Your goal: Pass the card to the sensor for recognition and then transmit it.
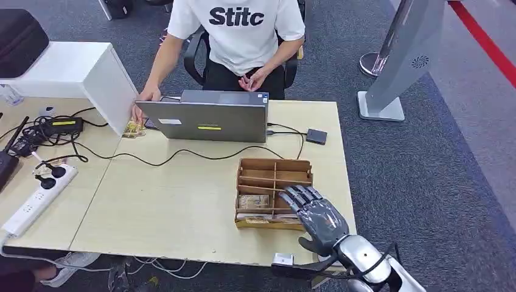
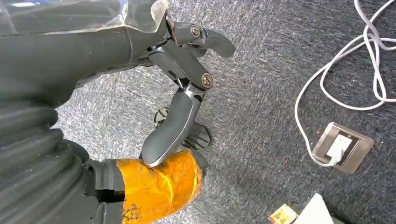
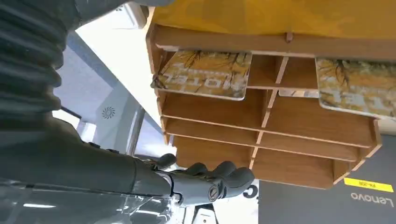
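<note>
Sitting untouched in the near compartments of the wooden organiser (image 1: 274, 182), the card (image 1: 254, 201) hasn't been picked up yet, so by my read everything is left: grasp, sensor pass, handover. Your right hand (image 1: 316, 213) hovers over the organiser's near right corner, fingers spread, holding nothing. The small dark sensor (image 1: 316, 136) lies on the desk (image 1: 170, 207) beyond the organiser, near the right edge, cabled to the laptop (image 1: 204, 115). You've got open desk to the left; the organiser's thin dividers crowd the card. Your left hand (image 2: 182, 93) hangs above the floor, fingers loosely curled, empty.
</note>
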Robot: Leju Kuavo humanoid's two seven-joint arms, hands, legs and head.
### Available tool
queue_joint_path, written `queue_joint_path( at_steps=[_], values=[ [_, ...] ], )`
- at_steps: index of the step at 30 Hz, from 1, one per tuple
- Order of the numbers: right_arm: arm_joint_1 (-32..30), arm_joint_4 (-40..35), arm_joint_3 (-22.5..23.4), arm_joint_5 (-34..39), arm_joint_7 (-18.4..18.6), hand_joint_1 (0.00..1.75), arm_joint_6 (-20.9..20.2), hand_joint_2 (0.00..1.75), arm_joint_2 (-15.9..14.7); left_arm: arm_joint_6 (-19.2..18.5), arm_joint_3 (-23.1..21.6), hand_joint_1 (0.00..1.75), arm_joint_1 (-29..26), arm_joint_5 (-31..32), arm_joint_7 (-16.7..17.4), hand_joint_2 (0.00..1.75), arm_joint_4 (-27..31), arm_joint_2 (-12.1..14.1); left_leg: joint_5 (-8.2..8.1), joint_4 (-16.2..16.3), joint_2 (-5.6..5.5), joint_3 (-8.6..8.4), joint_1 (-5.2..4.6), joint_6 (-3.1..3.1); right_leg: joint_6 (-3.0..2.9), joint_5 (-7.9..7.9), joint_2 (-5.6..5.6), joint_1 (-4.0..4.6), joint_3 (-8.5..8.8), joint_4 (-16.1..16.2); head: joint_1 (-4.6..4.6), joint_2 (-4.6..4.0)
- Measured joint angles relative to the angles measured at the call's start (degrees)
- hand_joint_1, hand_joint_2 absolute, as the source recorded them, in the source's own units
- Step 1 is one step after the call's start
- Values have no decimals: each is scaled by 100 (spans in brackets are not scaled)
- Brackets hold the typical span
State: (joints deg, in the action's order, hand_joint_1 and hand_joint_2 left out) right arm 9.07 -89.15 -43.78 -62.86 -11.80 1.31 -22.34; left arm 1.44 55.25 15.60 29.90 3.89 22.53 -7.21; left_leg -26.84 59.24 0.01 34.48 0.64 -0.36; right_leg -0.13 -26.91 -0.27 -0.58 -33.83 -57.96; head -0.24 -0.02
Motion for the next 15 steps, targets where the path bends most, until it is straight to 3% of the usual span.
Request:
queue_joint_path(
  at_steps=[10, 11, 12, 13, 15],
  values=[
    [20, 168, -17, -103, 153, 0, 57, 175, 68, 2, 11, 0, 6, 11, 0, 175, -2, 0, 0, 0, 0, 0, 0, 0, 0, 0, 0, 0, 0, 0, 0, 0],
    [20, 184, -17, -127, 179, 7, 61, 175, 72, 2, 11, 0, 6, 11, 0, 175, -2, 0, 0, 0, 0, 0, 0, 0, 0, 0, 0, 0, 0, 0, 2, 0],
    [20, 197, -17, -136, 192, 138, 66, 175, 83, 9, 11, 0, 6, 13, 2, 175, -2, 0, 0, 0, 0, 0, 0, 0, 0, 0, 0, 0, 0, 0, 0, 0],
    [20, 214, -17, -136, 208, 169, 68, 175, 92, 13, 11, 0, 6, 13, 2, 175, -2, 0, 0, 0, 0, 0, 0, 0, 0, 0, 0, 0, 0, 0, 2, 0],
    [20, 232, -17, -144, 223, 175, 70, 175, 103, 18, 11, 0, 6, 13, 4, 175, -2, 0, 0, 0, 0, 0, 0, 0, 0, 0, 0, 0, 0, 0, 0, 0]
  ],
)
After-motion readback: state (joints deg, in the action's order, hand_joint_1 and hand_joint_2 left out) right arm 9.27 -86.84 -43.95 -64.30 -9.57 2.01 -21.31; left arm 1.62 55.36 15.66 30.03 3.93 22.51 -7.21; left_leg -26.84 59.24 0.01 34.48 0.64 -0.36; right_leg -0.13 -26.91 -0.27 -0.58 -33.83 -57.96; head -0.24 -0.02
